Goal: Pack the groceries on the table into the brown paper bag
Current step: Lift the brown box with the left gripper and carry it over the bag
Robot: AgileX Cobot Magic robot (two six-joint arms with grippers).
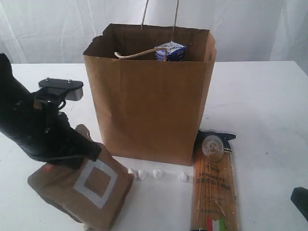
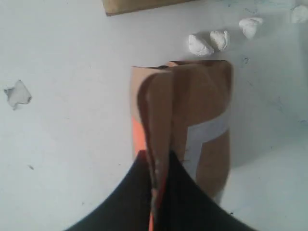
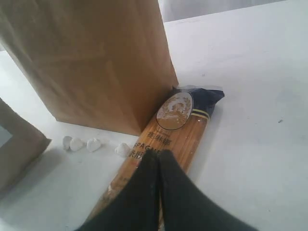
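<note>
Left fingers (image 2: 130,192) clamped on edge of brown pouch (image 2: 202,96), just beside paper bag (image 1: 149,110) on desk (image 1: 260,106). Right fingers (image 3: 178,192) closed, empty, off to the right of spaghetti packet (image 3: 175,130).

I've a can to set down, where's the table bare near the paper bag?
Widest free patch: the table right of the brown paper bag and spaghetti packet. A smaller one between the packet and the brown-orange foil pouch, in front of the white crumbs. Crowded: left front, where the left hand grips the pouch.
</note>
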